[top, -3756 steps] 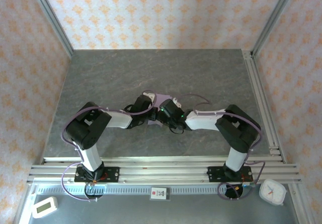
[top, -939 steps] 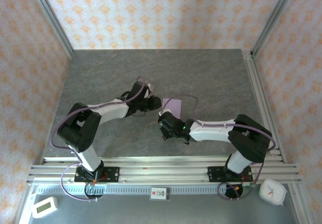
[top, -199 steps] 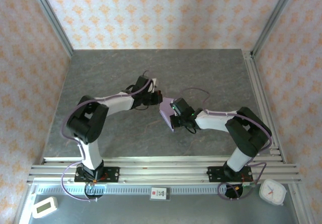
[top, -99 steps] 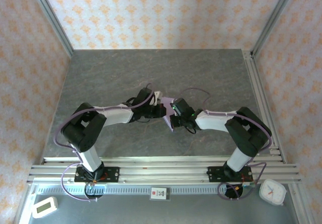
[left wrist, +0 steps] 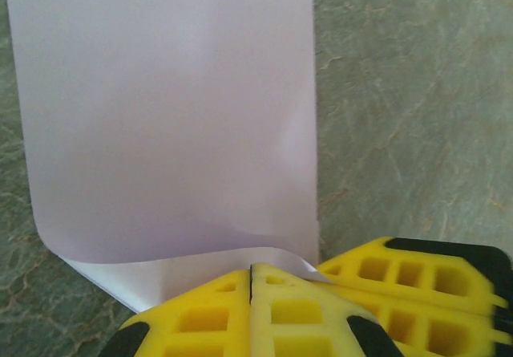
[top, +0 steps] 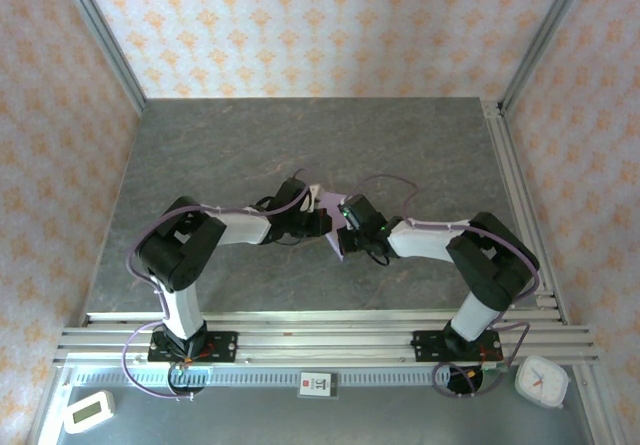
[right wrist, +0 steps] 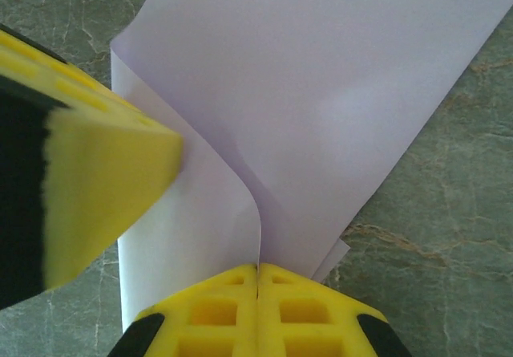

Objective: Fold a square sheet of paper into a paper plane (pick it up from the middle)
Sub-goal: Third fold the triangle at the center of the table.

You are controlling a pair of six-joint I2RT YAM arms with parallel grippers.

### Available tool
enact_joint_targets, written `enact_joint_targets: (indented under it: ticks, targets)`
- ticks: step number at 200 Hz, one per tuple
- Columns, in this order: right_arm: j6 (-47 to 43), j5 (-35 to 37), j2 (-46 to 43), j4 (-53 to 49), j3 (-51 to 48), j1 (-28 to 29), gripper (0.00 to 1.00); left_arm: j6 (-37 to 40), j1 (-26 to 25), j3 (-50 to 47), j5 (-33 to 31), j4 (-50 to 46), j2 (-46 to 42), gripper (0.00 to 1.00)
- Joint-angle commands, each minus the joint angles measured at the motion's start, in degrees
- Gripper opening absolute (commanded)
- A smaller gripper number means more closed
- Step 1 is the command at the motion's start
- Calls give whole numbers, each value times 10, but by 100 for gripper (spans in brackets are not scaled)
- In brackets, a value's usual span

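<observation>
The left gripper [left wrist: 252, 270] has its yellow fingertips pressed together on the near edge of the square sheet of paper [left wrist: 168, 116], which curls up from the pinch and spreads away over the grey table [left wrist: 417, 92]; the right gripper [right wrist: 258, 270] is likewise closed tight on a bent fold of the lilac sheet, one of the left fingers [right wrist: 96, 172] just beside it. From above, both pincers meet mid-table with the paper between them; the arms angle in from either side.
</observation>
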Motion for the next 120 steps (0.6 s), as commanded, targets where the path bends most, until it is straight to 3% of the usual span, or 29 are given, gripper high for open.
enact_joint_targets:
  ticks: [1, 120]
  targets:
    - [6, -3, 34, -46, -23, -3, 0, 6, 1, 2, -29, 18, 17, 0]
    - [8, -5, 36, -44, -25, -3, 0, 39, 15, 35, -41, -22, 0, 0]
